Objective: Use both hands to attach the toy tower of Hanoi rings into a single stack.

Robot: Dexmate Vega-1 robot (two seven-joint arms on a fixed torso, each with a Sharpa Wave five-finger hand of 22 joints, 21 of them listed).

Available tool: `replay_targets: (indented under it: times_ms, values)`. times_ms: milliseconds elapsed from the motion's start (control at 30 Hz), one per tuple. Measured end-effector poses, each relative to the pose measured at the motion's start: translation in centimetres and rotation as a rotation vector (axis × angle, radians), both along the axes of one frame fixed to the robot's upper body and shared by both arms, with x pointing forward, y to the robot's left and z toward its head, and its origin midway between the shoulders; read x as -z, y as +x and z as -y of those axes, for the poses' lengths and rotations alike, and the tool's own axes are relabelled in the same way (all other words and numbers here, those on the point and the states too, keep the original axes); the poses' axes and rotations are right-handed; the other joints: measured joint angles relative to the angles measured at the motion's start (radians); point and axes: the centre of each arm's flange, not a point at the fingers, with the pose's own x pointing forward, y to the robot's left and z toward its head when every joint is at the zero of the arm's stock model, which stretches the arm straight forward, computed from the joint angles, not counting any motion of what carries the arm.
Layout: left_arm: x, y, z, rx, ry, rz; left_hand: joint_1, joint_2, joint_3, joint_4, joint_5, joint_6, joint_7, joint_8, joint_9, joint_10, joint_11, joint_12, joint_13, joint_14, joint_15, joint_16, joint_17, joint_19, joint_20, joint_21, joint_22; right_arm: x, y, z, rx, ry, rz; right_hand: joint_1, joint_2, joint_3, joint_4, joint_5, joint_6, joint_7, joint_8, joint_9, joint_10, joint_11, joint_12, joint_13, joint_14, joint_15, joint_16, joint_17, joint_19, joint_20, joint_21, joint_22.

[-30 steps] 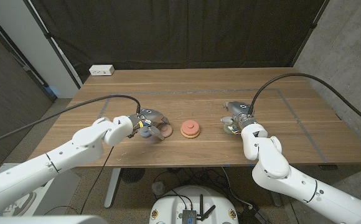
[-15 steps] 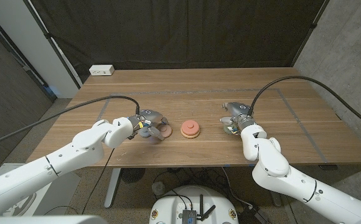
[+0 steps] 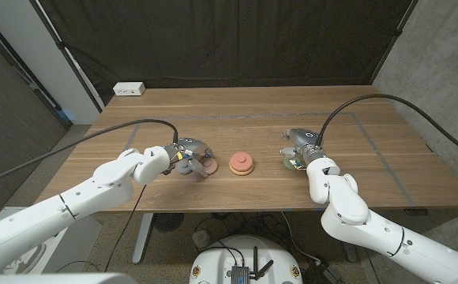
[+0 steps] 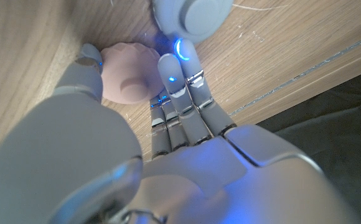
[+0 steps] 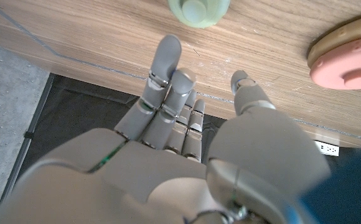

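The pickup step is underway: the left hand (image 4: 168, 155) closes its fingers (image 4: 179, 74) around the pink ring (image 4: 131, 78) beside the blue ring (image 4: 192, 17); the right hand (image 5: 187, 155), fingers spread, nears the green ring (image 5: 198, 11). Next, the right must close too, then both carry to the base stack (image 3: 242, 163) mid-tabletop.

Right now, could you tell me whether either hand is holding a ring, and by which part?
The left hand holds the pink ring between thumb and fingers; the right hand is open, short of the green ring.
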Motion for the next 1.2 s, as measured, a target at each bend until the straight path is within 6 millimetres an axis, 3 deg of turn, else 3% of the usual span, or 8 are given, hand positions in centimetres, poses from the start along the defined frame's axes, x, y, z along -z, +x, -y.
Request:
replay_targets:
  times_ms: [1200]
  values:
    - [-4.9, -2.1, -0.2, 0.037, -0.021, -0.001, -0.006, 0.006, 0.000, 0.000, 0.004, 0.024, -0.002, -0.009, 0.004, 0.016, 0.008, 0.001, 0.012, 0.000, 0.000, 0.010, -0.005, 0.000, 0.000, 0.008, -0.003, -0.7, -1.2, 0.2, 0.025, -0.003, 0.013, 0.000, 0.000, 0.007, -0.001, 0.004, 0.000, 0.000, 0.000, 0.014, 0.004, -0.004, -0.006, 0.000, 0.000, 0.000, 0.000, 0.005, 0.000, 0.000, 0.000, 0.000]
